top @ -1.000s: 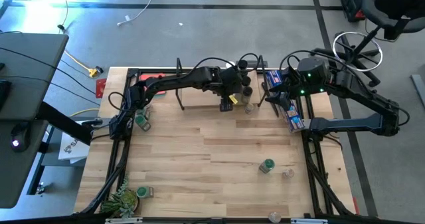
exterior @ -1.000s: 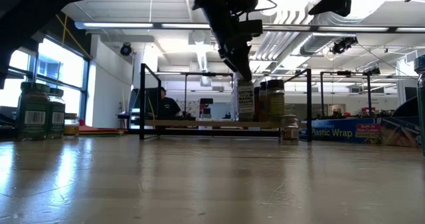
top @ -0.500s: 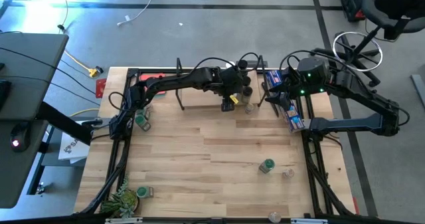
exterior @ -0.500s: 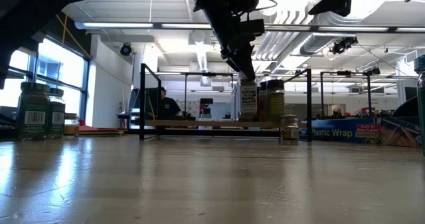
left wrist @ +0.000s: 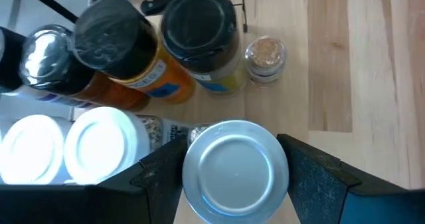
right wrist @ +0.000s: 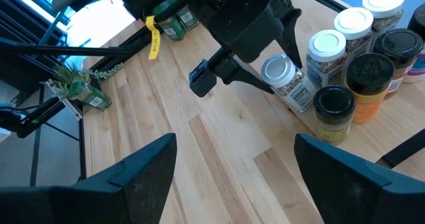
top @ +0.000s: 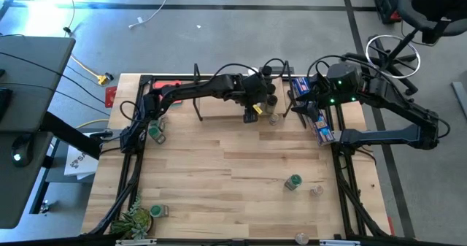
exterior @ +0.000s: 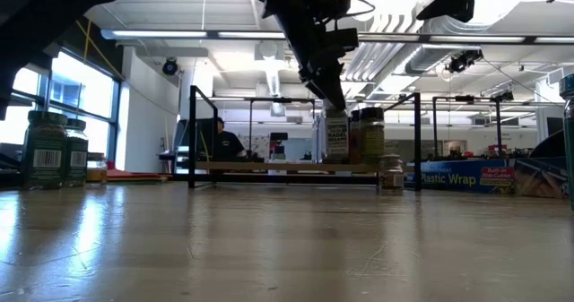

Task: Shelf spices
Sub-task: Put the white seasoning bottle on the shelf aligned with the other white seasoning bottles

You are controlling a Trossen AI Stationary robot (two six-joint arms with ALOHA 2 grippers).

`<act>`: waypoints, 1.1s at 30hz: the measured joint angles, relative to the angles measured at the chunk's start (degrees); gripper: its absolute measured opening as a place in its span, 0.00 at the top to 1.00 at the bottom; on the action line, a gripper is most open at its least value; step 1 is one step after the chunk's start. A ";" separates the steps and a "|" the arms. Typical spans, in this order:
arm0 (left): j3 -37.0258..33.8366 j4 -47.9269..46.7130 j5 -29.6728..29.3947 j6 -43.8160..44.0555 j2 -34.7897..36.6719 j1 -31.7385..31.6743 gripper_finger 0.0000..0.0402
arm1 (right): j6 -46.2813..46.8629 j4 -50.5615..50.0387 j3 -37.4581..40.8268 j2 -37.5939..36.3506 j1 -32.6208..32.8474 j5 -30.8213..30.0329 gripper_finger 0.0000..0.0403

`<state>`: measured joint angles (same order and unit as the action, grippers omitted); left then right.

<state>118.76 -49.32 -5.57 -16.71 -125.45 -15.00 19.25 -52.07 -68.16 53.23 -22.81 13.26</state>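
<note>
The shelf (exterior: pixel 269 166) stands at the table's far edge, a light board between black wire ends. On its right part stand several spices: white-lidded jars (left wrist: pixel 99 144) and black-lidded jars (left wrist: pixel 199 24). My left gripper (left wrist: pixel 234 184) reaches down there and is shut on a silver-lidded spice jar (right wrist: pixel 282 78) at the front of the group. My right gripper (right wrist: pixel 232 184) hangs open and empty above the table's far right, beside the shelf's right end. My left gripper pinches the silver-lidded jar between its two fingers (left wrist: pixel 159 177), one on each side at the lid's rim (left wrist: pixel 192 177). The fingers come from above, slanting down toward the far edge. The jar is tilted, its base (exterior: pixel 336 159) down at the shelf board.
A tiny jar of brown powder (left wrist: pixel 265 51) stands on the table beside the shelf. A blue packet (top: pixel 321 125) lies at the right edge. Green-lidded jars (top: pixel 293 182) (top: pixel 155 131) (top: pixel 158 211), a small clear jar (top: pixel 316 190) and a potted plant (top: pixel 135 218) stand around the bare middle.
</note>
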 joint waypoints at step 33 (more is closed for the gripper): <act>11.10 -18.25 -10.61 18.95 0.07 6.40 0.32 | -0.20 0.02 0.00 0.00 -0.01 0.20 0.25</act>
<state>129.86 -67.57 -16.19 2.24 -125.38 -8.61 19.05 -52.05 -68.16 53.23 -22.81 13.45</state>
